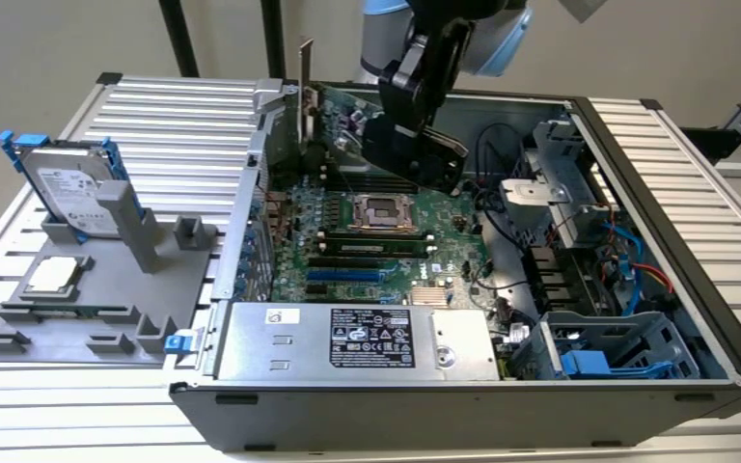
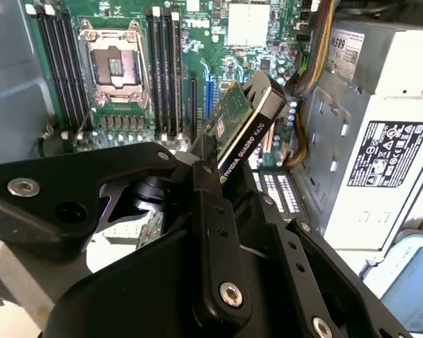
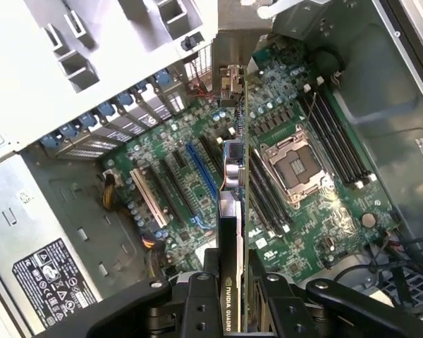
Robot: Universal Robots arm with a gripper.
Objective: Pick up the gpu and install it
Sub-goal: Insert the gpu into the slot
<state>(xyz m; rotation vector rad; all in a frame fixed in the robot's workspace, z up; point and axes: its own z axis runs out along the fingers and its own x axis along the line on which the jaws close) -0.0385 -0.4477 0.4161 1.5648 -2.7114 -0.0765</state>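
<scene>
The gpu (image 1: 341, 118) is a green card with a black cooler and a silver bracket (image 1: 306, 66) at its far end. It hangs on edge above the motherboard (image 1: 344, 253) inside the open computer case. My gripper (image 1: 407, 145) is shut on the card's near end. In the second wrist view the gpu (image 2: 241, 125) sticks out beyond the black fingers (image 2: 210, 184), over the expansion slots. In the first wrist view the gpu (image 3: 234, 204) is seen edge-on between the gripper (image 3: 233, 285) jaws, hovering beside the blue slot (image 3: 201, 174) and the CPU socket (image 3: 295, 163).
A power supply (image 1: 358, 338) fills the case's near side. A drive cage (image 1: 616, 352) and cables (image 1: 628, 253) sit at the exterior view's right. Outside the case, a hard drive with blue rails (image 1: 72, 191) stands on a grey fixture (image 1: 88, 318).
</scene>
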